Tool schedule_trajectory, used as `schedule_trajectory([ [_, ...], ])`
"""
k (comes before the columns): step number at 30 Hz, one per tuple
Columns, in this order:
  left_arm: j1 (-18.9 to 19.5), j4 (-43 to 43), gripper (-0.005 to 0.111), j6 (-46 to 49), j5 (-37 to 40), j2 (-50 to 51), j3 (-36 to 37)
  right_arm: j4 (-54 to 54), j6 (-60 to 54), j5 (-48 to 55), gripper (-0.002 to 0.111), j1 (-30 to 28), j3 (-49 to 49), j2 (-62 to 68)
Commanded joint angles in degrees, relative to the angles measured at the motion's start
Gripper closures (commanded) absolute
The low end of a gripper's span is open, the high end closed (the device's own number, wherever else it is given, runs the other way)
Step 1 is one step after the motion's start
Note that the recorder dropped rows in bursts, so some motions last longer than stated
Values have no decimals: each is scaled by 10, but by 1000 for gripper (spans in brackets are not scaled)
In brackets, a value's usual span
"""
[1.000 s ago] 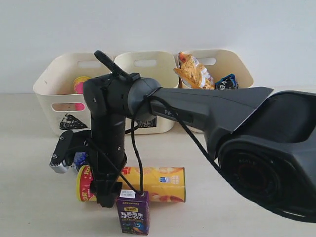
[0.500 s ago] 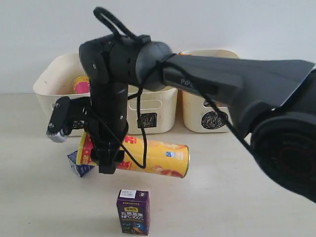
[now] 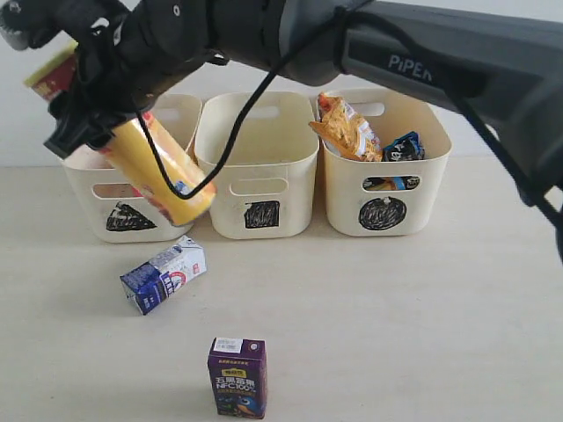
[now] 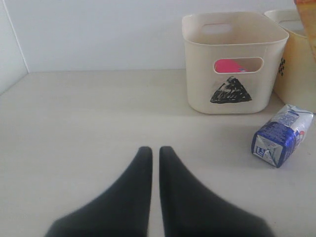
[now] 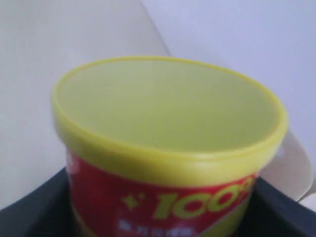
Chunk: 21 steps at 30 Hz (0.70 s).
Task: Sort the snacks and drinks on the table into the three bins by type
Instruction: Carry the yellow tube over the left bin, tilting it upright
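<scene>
Exterior view: the yellow-orange chip tube (image 3: 163, 171) is held aloft and tilted at the triangle bin (image 3: 92, 209), clamped at its lid end by the right gripper (image 3: 79, 97). If it is released at this slant, the rim may be struck and the tube tipped onto the table (image 3: 422, 334). The left gripper (image 4: 154, 153) is nearly closed and empty.

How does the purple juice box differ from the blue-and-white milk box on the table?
The juice box is dark purple; the milk box is blue and white. The juice box stands upright, while the milk box lies on its side. The milk box rests close to the triangle bin; the juice box sits farther from the bins. Both are small cartons on the table, and neither is being held.
</scene>
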Motion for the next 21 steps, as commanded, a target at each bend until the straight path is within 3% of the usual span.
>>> schedule_trajectory([
  [1, 0, 2, 102, 2, 1, -2, 2, 11, -7, -88, 108, -1, 2, -9],
  [9, 0, 2, 102, 2, 1, -2, 2, 11, -50, -294, 108, -1, 2, 16],
  [11, 0, 2, 102, 2, 1, -2, 2, 9, -53, -386, 108, -1, 2, 40],
  [21, 0, 2, 102, 2, 1, -2, 2, 7, -30, -543, 108, -7, 2, 111],
])
